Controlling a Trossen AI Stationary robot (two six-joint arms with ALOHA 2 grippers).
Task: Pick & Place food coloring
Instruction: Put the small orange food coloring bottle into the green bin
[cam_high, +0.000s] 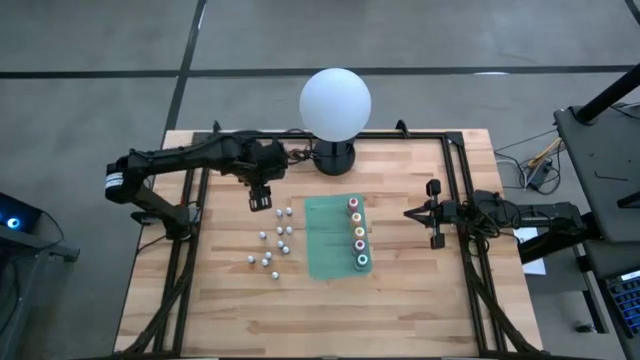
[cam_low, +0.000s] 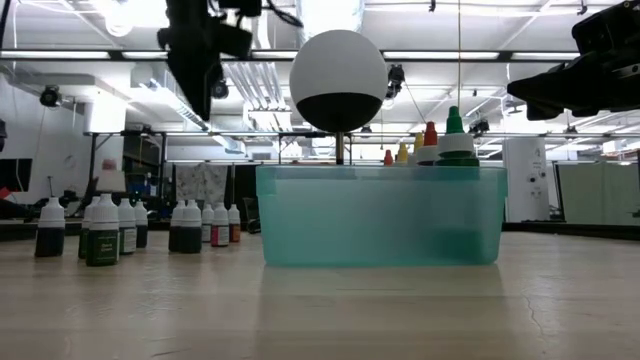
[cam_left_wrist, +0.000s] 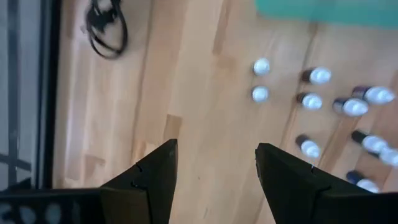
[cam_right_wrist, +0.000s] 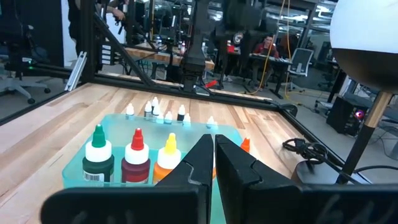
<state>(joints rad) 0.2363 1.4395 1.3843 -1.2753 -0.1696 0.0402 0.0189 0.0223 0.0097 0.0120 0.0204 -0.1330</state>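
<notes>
Left gripper (cam_high: 261, 201): fingers spread, empty, hovering above the table just beside the far end of the loose white-capped food coloring bottles (cam_high: 276, 240); bottles upright, clustered beside the green tray (cam_high: 330, 262), nearer this arm. Right gripper (cam_high: 414, 213): shut, waiting apart.

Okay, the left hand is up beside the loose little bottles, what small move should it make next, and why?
Probably move the left hand sideways and down onto the nearest white-capped bottle of the loose cluster. Its jaws are open and empty, it hangs above the table beside that cluster, and five coloured-top bottles already stand in the teal tray. The right hand waits shut at the tray's far side.
</notes>
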